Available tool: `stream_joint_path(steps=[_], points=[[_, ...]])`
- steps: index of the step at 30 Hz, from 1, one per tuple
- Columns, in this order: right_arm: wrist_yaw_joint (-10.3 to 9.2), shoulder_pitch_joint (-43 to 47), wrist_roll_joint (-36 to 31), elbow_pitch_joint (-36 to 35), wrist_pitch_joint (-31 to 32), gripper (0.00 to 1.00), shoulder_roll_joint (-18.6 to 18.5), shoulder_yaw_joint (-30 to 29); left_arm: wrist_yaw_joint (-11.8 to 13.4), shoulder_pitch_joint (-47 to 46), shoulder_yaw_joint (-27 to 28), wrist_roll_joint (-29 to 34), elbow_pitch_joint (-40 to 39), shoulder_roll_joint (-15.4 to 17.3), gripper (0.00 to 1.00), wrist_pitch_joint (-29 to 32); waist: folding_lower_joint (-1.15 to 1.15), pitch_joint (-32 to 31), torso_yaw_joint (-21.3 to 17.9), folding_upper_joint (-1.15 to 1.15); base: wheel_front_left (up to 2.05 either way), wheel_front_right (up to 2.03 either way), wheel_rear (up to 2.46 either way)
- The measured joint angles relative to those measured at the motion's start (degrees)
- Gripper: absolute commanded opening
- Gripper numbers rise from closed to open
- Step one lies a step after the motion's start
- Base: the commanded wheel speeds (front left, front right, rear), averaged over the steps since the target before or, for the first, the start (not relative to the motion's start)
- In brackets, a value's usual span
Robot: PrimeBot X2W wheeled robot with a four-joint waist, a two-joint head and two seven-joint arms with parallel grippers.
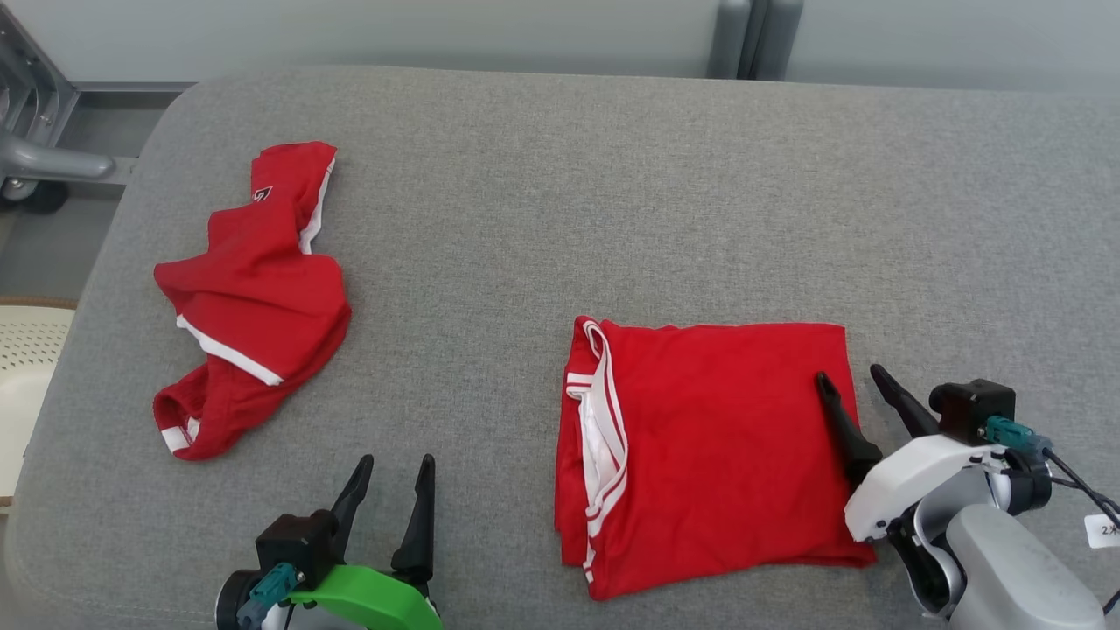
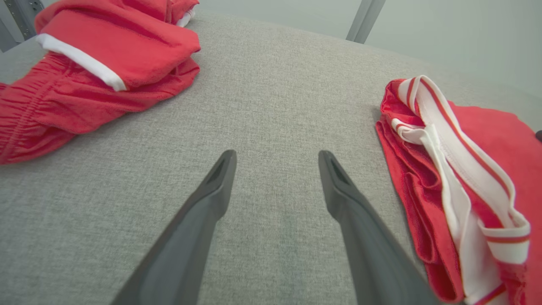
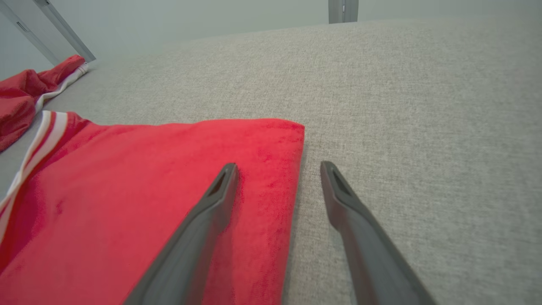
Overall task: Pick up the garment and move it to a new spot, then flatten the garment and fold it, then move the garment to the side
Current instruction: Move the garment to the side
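Item 1. Right pincer [image 1: 849, 374]: white forearm enters at the near right of the folded garment [image 1: 700, 455] and slants toward its far right corner. The two dark fingers stand apart with nothing gripped. In the right wrist view the pincer [image 3: 278, 166] straddles the garment's right edge: one finger lies over the red cloth [image 3: 148, 169], the other over bare grey surface just beside it. Whether the finger touches the cloth cannot be told.

Item 2. Left pincer [image 1: 396, 461]: green-cased wrist, low, to the near left of the folded garment and clear of it. Fingers point away from the robot, spread, and empty. In the left wrist view the pincer [image 2: 276, 154] hangs over bare grey fabric.

Item 3. Folded garment: red, with white and red striped trim. Folded into a flat, roughly square stack, layered edges and trim [image 2: 440, 140] at its left side, top face smooth. It lies on the grey fabric-covered desk [image 1: 612, 192].

Item 4. Crumpled red garment [image 1: 254, 297]: white trim, bunched, well apart to the far left of the folded garment.
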Motion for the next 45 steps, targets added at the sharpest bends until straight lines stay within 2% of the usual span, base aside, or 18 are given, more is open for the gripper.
stream_joint_path(steps=[5, 13, 14, 15, 16, 17, 21, 29, 35, 45], points=[[0.00, 1.6, -0.8, 1.8, 0.0, 1.00, 2.0, -0.8, 0.0, 0.0, 0.2, 0.0, 0.0, 0.0, 1.00, 0.0, 0.00, 0.5, 0.3, 0.00, 0.00, 0.00, 0.00], [-0.03, -0.3, 3.8, 4.8, -0.2, 1.00, 2.6, 3.7, 0.0, -0.9, -0.5, 0.2, 0.0, 0.0, 1.00, 0.0, 0.00, 1.0, 0.4, 0.00, 0.00, 0.00, 0.00], [-0.03, -0.6, 4.5, 4.8, 0.1, 0.96, 2.4, 4.8, 0.0, -0.9, -0.6, 0.2, -0.1, 0.0, 1.00, 0.0, 0.00, 1.0, 0.5, 0.00, 0.00, 0.00, 0.00], [-0.04, -0.8, 5.0, 4.8, 0.1, 0.45, 2.3, 5.8, 0.0, -1.0, -0.6, 0.3, -0.1, 0.0, 1.00, 0.0, 0.00, 0.9, 0.6, 0.00, 0.00, 0.00, 0.00], [-0.04, -1.0, 5.7, 4.8, 0.2, 0.05, 2.2, 6.7, 0.0, -1.0, -0.7, 0.3, -0.2, 0.0, 1.00, 0.0, 0.00, 0.8, 0.7, 0.00, 0.00, 0.00, 0.00], [-0.03, -1.1, 6.5, 4.8, 0.3, 0.00, 2.0, 7.6, 0.0, -1.0, -0.7, 0.3, -0.2, 0.0, 1.00, 0.0, 0.00, 0.7, 0.7, 0.00, 0.00, 0.00, 0.00], [0.00, -2.0, 7.3, 4.7, 0.4, 0.00, 0.7, 9.8, 0.1, -1.0, -0.6, 0.5, -0.2, 0.0, 1.00, 0.0, 0.00, -0.2, 0.7, 0.00, 0.00, 0.00, 0.00], [0.04, -6.9, 4.7, 1.5, 0.1, 0.00, -2.6, 8.0, 0.1, -0.4, 0.1, 1.4, -0.2, 0.0, 1.00, 0.0, 0.00, -2.2, -2.1, 0.00, 0.00, 0.00, 0.00], [0.03, -8.1, 3.3, -1.5, 0.1, 0.00, -3.1, 8.1, 0.0, -0.3, -0.4, 1.4, -1.9, 0.0, 1.00, 0.0, 0.00, -3.9, -6.2, 0.00, 0.00, 0.00, 0.00], [0.03, -7.4, 2.4, -1.6, 0.0, 0.00, -3.3, 7.3, 0.4, -1.1, -2.5, 0.6, -5.9, 0.0, 1.00, 0.0, 0.00, -6.2, -15.6, 0.00, 0.00, 0.00, 0.00]])
